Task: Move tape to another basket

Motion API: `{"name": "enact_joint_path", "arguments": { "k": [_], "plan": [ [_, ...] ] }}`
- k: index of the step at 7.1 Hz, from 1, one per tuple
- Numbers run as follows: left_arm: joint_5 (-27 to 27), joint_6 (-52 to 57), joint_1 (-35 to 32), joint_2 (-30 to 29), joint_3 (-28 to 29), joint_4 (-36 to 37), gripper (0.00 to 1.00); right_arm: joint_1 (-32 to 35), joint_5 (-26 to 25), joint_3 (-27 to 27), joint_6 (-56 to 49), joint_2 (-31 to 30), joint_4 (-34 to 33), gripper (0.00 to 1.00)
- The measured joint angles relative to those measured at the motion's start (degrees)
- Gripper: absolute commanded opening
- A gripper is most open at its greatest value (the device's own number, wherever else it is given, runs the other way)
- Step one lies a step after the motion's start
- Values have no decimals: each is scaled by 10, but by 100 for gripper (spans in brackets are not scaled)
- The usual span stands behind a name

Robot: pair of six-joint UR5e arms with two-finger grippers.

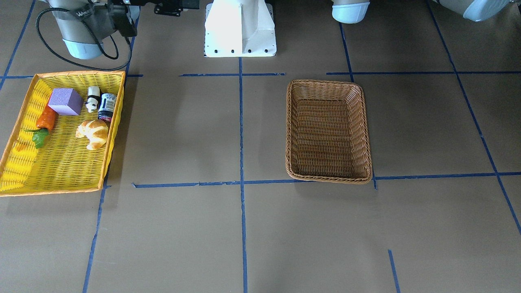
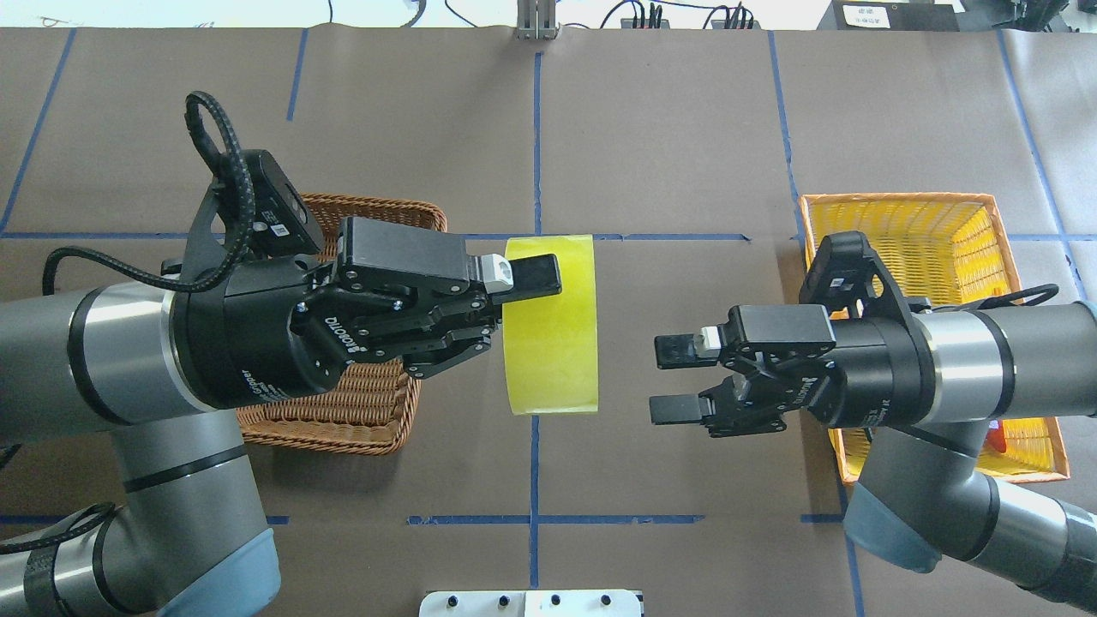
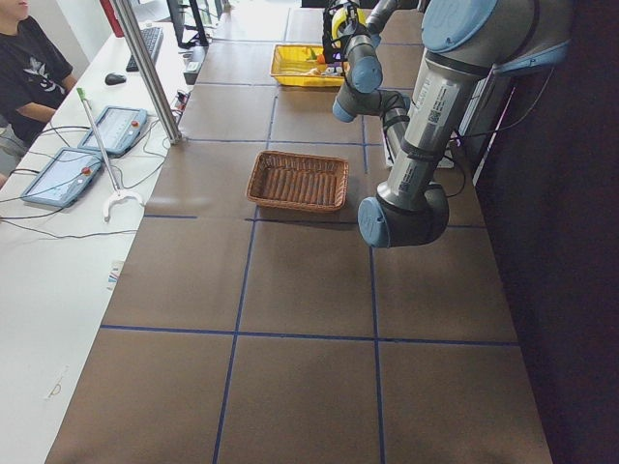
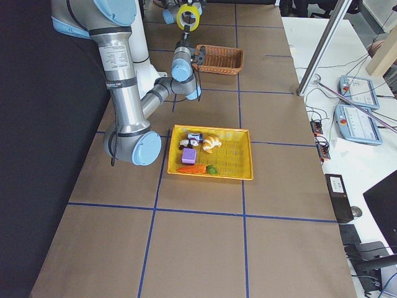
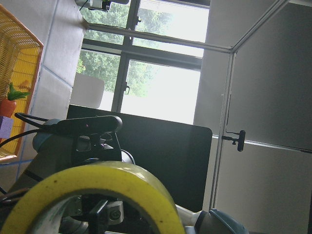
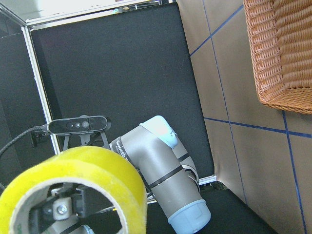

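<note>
The yellow-green tape [image 2: 553, 343] hangs in the air between the two arms, high above the table. My left gripper [image 2: 521, 313] is shut on the tape's wall, with one finger [image 2: 531, 276] over its outside and the other hidden inside the core. The tape fills the bottom of the left wrist view [image 5: 97, 187] and the right wrist view [image 6: 92, 170]. My right gripper [image 2: 670, 380] is open and empty, a short gap to the right of the tape and facing it. The brown wicker basket [image 1: 325, 83] lies empty on the table, partly under my left arm [image 2: 368, 416].
The yellow mesh basket [image 1: 77, 74] on my right side holds a purple cube [image 1: 65, 101], a carrot [image 1: 45, 120], a croissant [image 1: 93, 132], a panda figure [image 1: 93, 99] and a small can [image 1: 108, 106]. My right arm covers part of it [image 2: 900, 199]. Blue tape lines cross the brown table.
</note>
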Motion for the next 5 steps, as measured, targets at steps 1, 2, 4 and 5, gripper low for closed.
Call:
{"name": "enact_joint_path", "arguments": {
  "k": [1,2,4,5],
  "plan": [
    [0,3,-9,19,4,13,0,23,5,-2,-3,-23,2,100],
    [-2,7,-16,33,7,49,0,53,20,-9,-5,-37,-10,100],
    [-52,46,-51,47,8,194,0,142,91,-20,-21,-46,-96,100],
    [-97,106,-72,53,9,278,0,189,137,-21,-56,-48,-159,100]
  ]
}}
